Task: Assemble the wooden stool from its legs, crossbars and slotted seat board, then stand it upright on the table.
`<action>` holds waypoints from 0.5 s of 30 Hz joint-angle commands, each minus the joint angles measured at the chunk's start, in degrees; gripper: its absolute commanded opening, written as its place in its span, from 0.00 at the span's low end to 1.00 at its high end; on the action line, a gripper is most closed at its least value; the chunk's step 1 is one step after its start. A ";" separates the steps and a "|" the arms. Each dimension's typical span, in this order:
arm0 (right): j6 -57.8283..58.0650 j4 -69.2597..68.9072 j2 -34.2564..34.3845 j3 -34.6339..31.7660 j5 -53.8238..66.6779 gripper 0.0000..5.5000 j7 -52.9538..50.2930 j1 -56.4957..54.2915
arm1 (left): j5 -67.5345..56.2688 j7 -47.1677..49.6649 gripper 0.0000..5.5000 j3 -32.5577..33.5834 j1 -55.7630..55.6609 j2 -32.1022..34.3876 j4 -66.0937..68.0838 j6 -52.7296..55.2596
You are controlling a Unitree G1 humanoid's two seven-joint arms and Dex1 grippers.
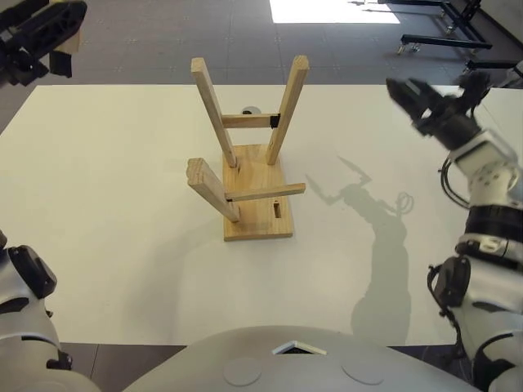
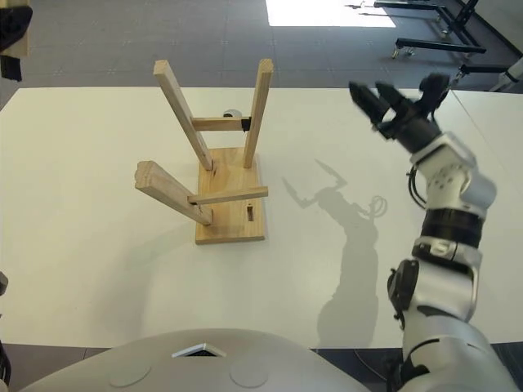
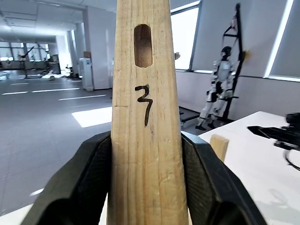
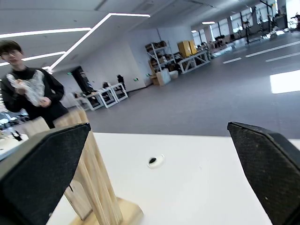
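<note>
White matte table (image 1: 106, 245), smooth and flat, standing on the grey floor (image 1: 163, 33) of an open hall. Mid-table: pale, grainy slotted seat board (image 1: 260, 222) lying flat, three square-cut legs (image 1: 214, 110) rising from it at a slant, two thin crossbars (image 1: 245, 121) between them, small round grommet (image 1: 250, 110) just behind. Left gripper (image 3: 145, 136) over the far left corner, black fingers clamped on a fourth slotted leg (image 3: 145, 93); right gripper (image 4: 158, 126) above the far right side, jaws spread wide, empty.

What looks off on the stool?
Near leg leans out leftward from the seat board, steeper than the two far legs. Its crossbar juts right with a free end, no leg there; the fourth leg sits between the fingers of the left gripper.
</note>
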 commanded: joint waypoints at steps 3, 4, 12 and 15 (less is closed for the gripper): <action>14.07 0.53 3.43 1.35 8.34 0.98 2.24 -15.82 | -5.86 -4.98 0.38 -6.49 -8.56 -5.71 4.88 0.45; 15.79 0.18 4.60 1.42 9.69 0.98 2.34 -17.31 | -5.97 -6.11 0.38 -7.66 -9.57 -6.50 6.09 0.05; 17.60 0.12 13.36 3.84 11.49 0.98 2.28 -24.94 | -5.93 -16.43 0.38 -14.24 -15.29 -9.37 14.42 -0.71; 16.59 1.41 16.33 2.74 12.26 0.98 0.88 -26.71 | -4.76 -18.88 0.38 -17.01 -16.11 -10.54 16.07 -1.04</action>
